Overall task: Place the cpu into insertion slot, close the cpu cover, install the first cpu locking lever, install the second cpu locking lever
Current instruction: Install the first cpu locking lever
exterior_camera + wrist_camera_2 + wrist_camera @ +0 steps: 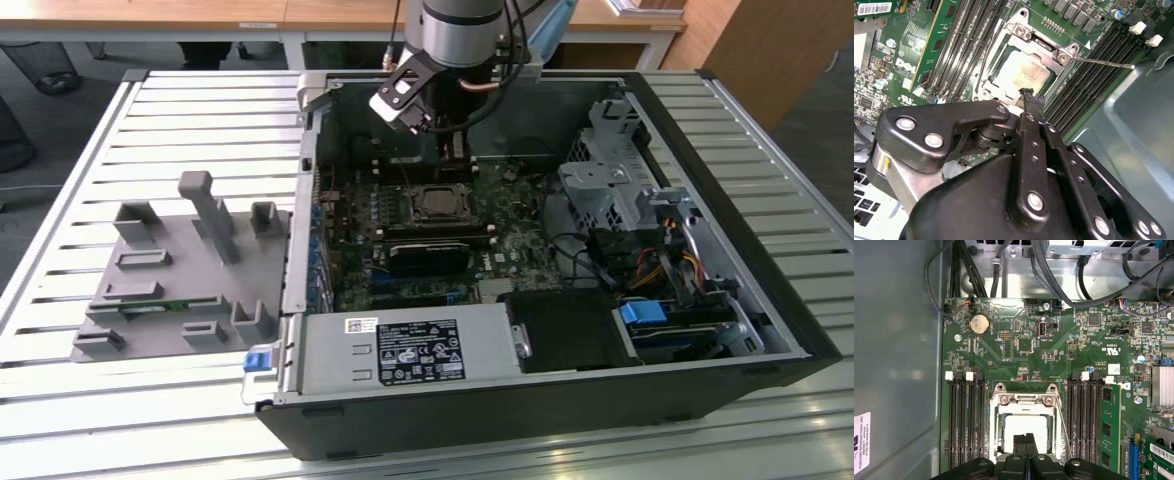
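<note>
In the exterior view, the black gripper [447, 145] hangs at upper centre inside the uncovered black computer case [561, 405], near the black-framed square insertion slot [434, 203], with the case walls well apart from it. In the second wrist view its fingers [1026, 130] are pressed together on nothing, tips over one edge of the flat silver-grey square cpu [1021, 75] seated under the silvery metal-framed cpu cover [1041, 42]; a thin steel lever [1104, 63] juts over long black memory slots [1079, 90]. In the first wrist view, bare green circuit board [1004, 350] lies beyond the slot.

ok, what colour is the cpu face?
Dull silver-grey cpu, clearest in the second wrist view.
</note>
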`<state>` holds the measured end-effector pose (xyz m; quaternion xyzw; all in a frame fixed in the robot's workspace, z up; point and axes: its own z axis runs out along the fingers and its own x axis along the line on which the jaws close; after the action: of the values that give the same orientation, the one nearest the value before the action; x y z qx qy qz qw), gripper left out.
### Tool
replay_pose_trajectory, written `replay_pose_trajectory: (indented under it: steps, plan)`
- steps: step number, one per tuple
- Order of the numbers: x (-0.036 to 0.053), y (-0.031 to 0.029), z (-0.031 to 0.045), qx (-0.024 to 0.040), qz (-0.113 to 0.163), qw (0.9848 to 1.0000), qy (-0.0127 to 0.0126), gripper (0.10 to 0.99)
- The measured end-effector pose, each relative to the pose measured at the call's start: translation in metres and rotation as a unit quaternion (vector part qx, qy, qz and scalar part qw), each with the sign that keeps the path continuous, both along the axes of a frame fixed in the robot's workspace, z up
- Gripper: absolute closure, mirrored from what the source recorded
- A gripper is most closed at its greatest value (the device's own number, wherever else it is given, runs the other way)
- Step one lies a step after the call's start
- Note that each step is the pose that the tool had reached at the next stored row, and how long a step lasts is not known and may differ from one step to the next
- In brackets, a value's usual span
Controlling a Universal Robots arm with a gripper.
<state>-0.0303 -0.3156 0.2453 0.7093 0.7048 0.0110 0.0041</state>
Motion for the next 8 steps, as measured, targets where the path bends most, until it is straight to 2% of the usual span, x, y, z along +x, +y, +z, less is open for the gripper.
replay_pose_trajectory:
  steps: [8]
  plan:
    - [0.0,0.0,0.0015,0.0,0.0,1.0,0.0,0.98]
